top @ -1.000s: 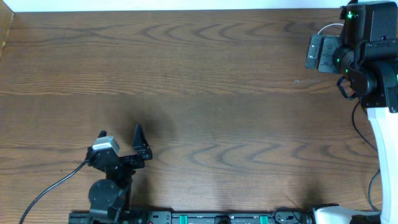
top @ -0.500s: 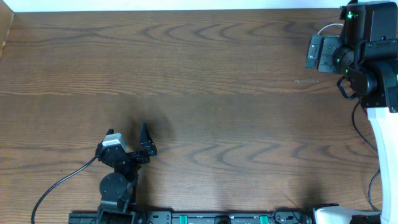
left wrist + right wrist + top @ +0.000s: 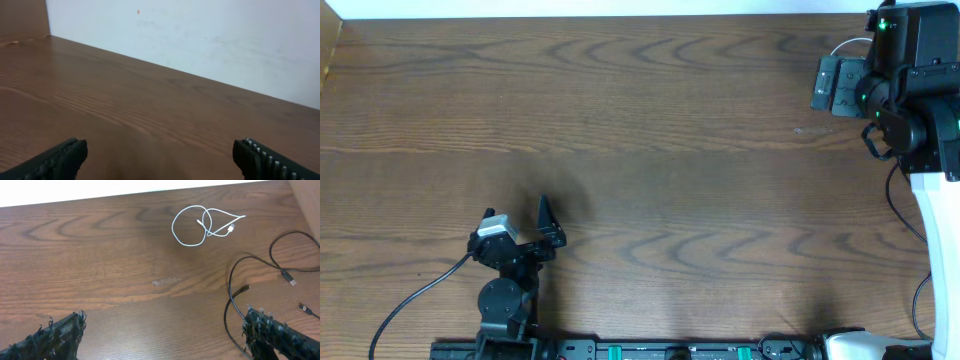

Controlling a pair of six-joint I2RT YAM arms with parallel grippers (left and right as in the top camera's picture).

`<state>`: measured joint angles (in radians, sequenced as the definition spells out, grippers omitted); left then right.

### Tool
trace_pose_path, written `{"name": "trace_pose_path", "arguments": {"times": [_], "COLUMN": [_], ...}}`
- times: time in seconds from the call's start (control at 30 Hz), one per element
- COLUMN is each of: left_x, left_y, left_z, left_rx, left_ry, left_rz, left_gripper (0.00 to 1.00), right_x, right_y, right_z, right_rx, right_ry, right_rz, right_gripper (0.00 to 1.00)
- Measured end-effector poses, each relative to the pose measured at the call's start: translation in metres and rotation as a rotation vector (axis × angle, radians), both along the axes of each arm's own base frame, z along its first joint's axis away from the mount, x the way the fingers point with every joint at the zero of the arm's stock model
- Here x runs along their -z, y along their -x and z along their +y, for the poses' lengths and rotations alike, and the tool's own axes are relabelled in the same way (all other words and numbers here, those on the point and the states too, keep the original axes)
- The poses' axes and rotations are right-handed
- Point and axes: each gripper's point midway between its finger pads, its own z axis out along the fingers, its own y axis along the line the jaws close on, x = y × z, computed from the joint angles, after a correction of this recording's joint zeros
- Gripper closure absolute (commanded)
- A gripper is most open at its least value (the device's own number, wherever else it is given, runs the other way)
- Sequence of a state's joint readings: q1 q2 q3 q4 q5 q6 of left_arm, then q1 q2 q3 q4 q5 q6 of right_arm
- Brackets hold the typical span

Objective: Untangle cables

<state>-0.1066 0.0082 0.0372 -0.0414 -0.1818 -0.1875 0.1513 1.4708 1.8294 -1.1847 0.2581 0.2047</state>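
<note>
The white cable (image 3: pixel 188 244) lies in a loop that crosses itself, far across the table in the right wrist view. A short arc of it (image 3: pixel 851 43) shows in the overhead view beside the right arm. The black cable (image 3: pixel 230 282) lies to its right in loose curves with small plug ends, apart from the white one. My right gripper (image 3: pixel 162 340) is open and empty above bare wood, its right finger near the black cable; in the overhead view it (image 3: pixel 832 85) is at the far right. My left gripper (image 3: pixel 514 213) is open and empty near the front left edge, and the left wrist view (image 3: pixel 160 162) shows bare wood and the pale wall.
A thick black arm cable (image 3: pixel 410 298) trails from the left arm to the front left. The right arm's white link runs along the right edge. A pale wall (image 3: pixel 200 35) runs behind the table's far edge.
My left gripper turned a little to the right and then swung back to the left near the front edge. The right arm and the cables have not moved.
</note>
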Motion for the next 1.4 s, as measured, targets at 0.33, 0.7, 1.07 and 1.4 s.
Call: {"name": "trace_pose_path", "arguments": {"times": [0.33,0.7,1.07,1.4], "left_x": [0.000,-0.002,-0.016,-0.001], "left_y": [0.000,0.001,0.002,0.004], "left_z": [0.007,0.010,0.026,0.027], "left_rx": [-0.034,-0.039,-0.142,-0.142], "left_ry": [-0.006,-0.087,-0.091,-0.110], "left_rz": [-0.001,0.003,-0.077,0.003], "left_gripper": [0.02,0.02,0.02,0.02], "right_x": [0.000,0.000,0.000,0.000], "right_y": [0.000,0.000,0.000,0.000], "right_z": [0.000,0.000,0.000,0.000], "right_rx": [0.000,0.000,0.000,0.000], "right_ry": [0.000,0.000,0.000,0.000], "right_rz": [0.000,0.000,0.000,0.000], "right_gripper": [0.01,0.01,0.01,0.01]}}
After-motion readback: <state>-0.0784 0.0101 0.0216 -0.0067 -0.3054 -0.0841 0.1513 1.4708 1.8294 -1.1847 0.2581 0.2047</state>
